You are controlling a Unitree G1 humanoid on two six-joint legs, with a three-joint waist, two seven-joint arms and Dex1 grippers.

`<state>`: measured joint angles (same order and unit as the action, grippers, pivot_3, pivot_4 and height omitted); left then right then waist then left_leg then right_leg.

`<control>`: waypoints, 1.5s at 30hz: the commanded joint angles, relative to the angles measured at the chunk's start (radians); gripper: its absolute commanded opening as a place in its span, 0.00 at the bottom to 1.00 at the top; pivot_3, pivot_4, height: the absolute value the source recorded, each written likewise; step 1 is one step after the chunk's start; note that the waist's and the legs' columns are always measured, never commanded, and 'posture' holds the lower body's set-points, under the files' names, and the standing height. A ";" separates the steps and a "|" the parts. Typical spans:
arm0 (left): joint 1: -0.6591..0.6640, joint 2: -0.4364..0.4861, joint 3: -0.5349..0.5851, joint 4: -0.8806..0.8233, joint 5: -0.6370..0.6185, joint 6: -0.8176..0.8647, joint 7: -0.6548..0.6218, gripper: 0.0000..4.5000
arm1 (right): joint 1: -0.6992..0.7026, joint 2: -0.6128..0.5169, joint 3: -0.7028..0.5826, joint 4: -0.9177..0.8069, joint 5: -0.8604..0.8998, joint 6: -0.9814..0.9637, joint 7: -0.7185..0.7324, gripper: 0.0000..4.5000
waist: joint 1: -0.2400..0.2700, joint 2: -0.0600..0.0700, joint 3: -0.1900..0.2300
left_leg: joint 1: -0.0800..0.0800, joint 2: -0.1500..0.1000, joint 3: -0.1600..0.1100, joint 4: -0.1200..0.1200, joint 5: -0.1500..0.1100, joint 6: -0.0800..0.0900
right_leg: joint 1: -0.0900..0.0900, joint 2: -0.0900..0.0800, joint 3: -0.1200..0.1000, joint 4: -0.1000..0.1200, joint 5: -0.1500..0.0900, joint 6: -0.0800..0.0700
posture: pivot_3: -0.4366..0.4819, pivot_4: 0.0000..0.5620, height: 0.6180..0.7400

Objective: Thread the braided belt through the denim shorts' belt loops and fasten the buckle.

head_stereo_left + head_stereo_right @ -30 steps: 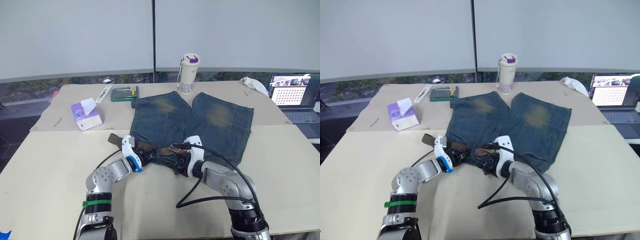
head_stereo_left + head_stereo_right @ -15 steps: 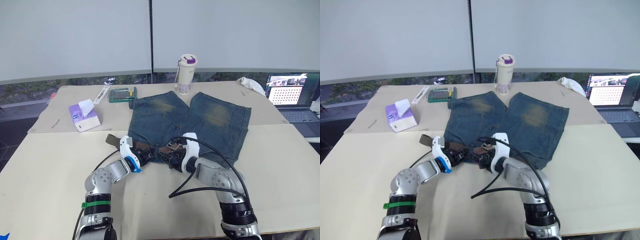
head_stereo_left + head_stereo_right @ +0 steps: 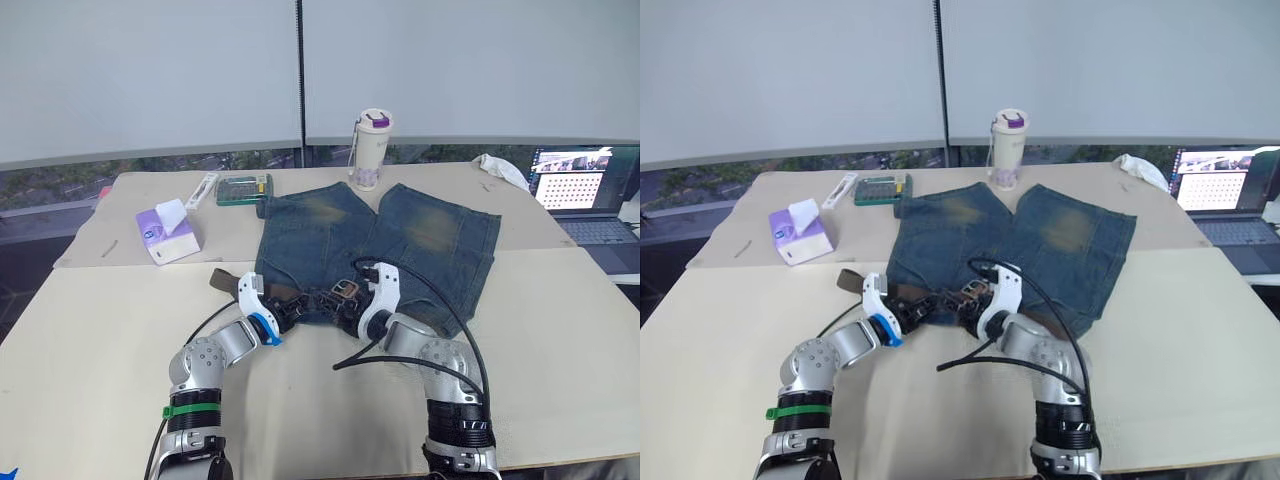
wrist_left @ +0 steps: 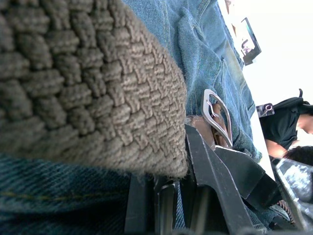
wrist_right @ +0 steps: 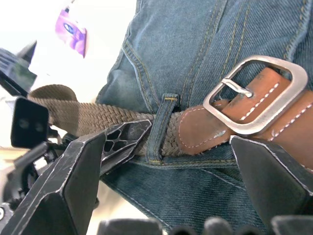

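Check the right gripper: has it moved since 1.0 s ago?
Yes. The right gripper has shifted a little forward, away from the robot, and turned, its fingers open around the buckle.

1 denim shorts [image 3: 380, 240], 1 braided belt [image 5: 98, 120], 1 bottle [image 3: 371, 148], 1 tissue box [image 3: 170, 232], 1 laptop [image 3: 590, 205].

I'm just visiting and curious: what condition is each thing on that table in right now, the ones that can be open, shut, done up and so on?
braided belt: passed under one belt loop
buckle: unfastened
denim shorts: spread flat
right gripper: open, around the belt
left gripper: at the waistband
laptop: open, screen lit
tumbler: upright, lid on
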<state>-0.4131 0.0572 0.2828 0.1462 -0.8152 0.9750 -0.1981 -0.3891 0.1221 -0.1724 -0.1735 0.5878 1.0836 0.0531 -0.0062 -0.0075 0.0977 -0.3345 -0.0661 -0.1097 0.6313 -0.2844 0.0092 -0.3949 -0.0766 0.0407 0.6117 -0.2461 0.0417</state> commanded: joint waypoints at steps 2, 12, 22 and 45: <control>0.005 0.003 -0.023 0.004 0.013 0.011 -0.020 0.00 | -0.029 0.070 -0.067 -0.002 0.097 0.026 -0.039 0.99 | 0.001 0.000 0.000 | 0.000 0.000 0.000 0.000 0.000 0.000 | 0.000 0.000 0.000 0.000 0.000 0.000 | 0.48 0.27 1.00; -0.001 -0.004 -0.026 0.011 0.026 0.007 -0.028 0.00 | -0.041 0.045 -0.076 0.031 0.161 0.014 -0.128 0.99 | 0.002 0.001 0.000 | -0.001 0.000 0.000 -0.001 0.000 0.000 | -0.001 0.000 0.000 0.000 0.000 0.000 | 0.48 0.27 1.00; 0.002 -0.007 -0.022 0.010 0.034 0.000 -0.036 0.00 | -0.081 -0.152 0.186 0.004 -0.109 -0.069 -0.130 0.99 | 0.002 0.001 0.000 | -0.001 -0.001 0.000 -0.001 0.001 0.000 | -0.001 0.000 0.000 0.000 0.000 0.000 | 0.48 0.27 1.00; 0.013 -0.022 -0.021 0.011 0.045 -0.016 -0.040 0.00 | -0.042 0.015 0.053 0.021 -0.014 0.086 -0.064 0.99 | 0.004 0.001 0.000 | -0.001 -0.001 0.000 -0.002 0.000 0.000 | -0.001 -0.001 0.000 -0.001 0.000 0.000 | 0.48 0.27 1.00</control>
<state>-0.4134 0.0422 0.2723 0.1487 -0.7729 0.9555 -0.2325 -0.4399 0.0979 -0.0850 -0.1725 0.5272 1.1254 -0.0056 -0.0026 -0.0068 0.0972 -0.3352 -0.0674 -0.1098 0.6295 -0.2840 0.0095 -0.3960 -0.0771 0.0408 0.6110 -0.2461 0.0418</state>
